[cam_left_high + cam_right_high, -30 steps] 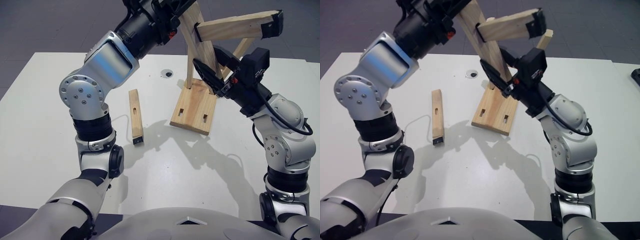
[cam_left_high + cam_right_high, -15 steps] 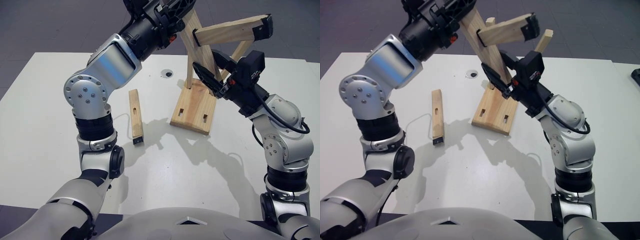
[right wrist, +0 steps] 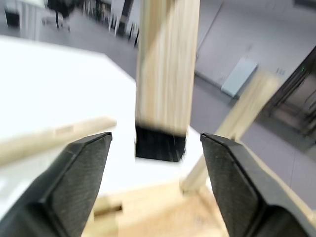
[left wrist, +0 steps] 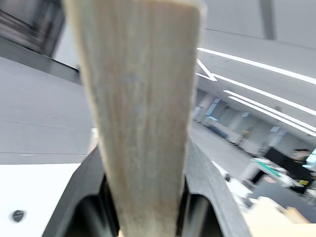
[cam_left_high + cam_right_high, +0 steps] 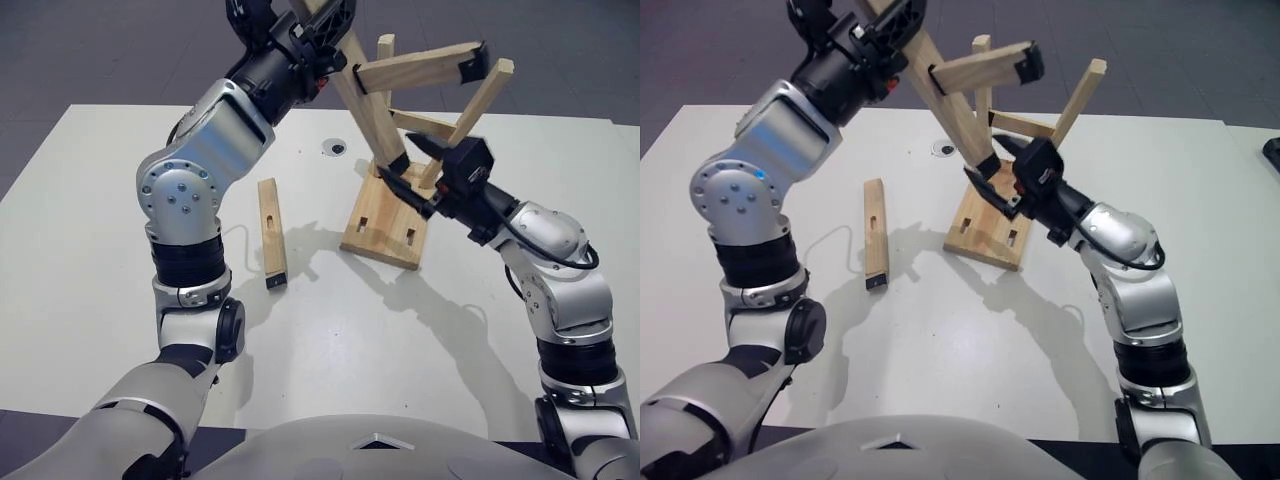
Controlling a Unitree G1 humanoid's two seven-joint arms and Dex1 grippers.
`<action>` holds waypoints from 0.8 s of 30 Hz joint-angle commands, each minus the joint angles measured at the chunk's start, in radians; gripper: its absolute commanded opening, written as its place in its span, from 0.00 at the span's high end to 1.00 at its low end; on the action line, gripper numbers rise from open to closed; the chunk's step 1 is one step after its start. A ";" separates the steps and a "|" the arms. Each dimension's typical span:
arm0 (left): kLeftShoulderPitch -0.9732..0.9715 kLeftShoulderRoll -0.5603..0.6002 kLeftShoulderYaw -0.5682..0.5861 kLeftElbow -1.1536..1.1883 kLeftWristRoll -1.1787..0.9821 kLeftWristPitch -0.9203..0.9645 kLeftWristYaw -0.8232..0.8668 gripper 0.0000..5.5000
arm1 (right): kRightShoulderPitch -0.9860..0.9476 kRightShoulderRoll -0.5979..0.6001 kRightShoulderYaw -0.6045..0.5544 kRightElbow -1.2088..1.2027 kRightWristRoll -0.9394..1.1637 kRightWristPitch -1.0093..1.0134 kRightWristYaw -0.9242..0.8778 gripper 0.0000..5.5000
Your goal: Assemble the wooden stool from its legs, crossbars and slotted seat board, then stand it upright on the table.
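Stool [image 5: 477,115] is partway built, as I judge it. Well below my right gripper [image 5: 412,170], the seat board [image 5: 385,242] lies flat on the table [image 5: 90,230], with two open slots showing on the side nearer me. Beyond that gripper the far legs [image 5: 497,85], joined by a crossbar [image 5: 420,123], rise from the far side of the board. Their lower ends are hidden behind my gripper, so I cannot say how well they are seated. My left gripper [image 5: 322,22] is high above the right one, clamped on the upper end of the held leg [image 5: 369,100]. That leg slants down toward the board, with a capped stick [image 5: 420,67] jutting sideways from it. Its black-capped lower end hangs between my right gripper's fingers, which are spread wide and touch nothing, well above the board. Well to the left of my right gripper and far below my left, a loose leg [image 5: 271,230] lies on the table. Still to do, I reckon: seat the held piece in the open slots, add the loose leg, then turn the whole thing upright.
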 commanded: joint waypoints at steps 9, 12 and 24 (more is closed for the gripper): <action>0.276 0.017 -0.172 -0.085 0.469 -0.263 -0.092 0.81 | 0.256 -0.176 0.020 0.131 -0.084 -0.028 0.167 0.07; 0.275 -0.016 -0.150 -0.086 0.472 -0.273 -0.095 0.81 | 0.247 -0.153 0.031 0.187 -0.091 0.012 0.150 0.02; 0.294 -0.096 -0.175 -0.109 0.478 -0.216 -0.124 0.81 | 0.188 0.013 0.039 0.281 0.004 0.130 0.118 0.02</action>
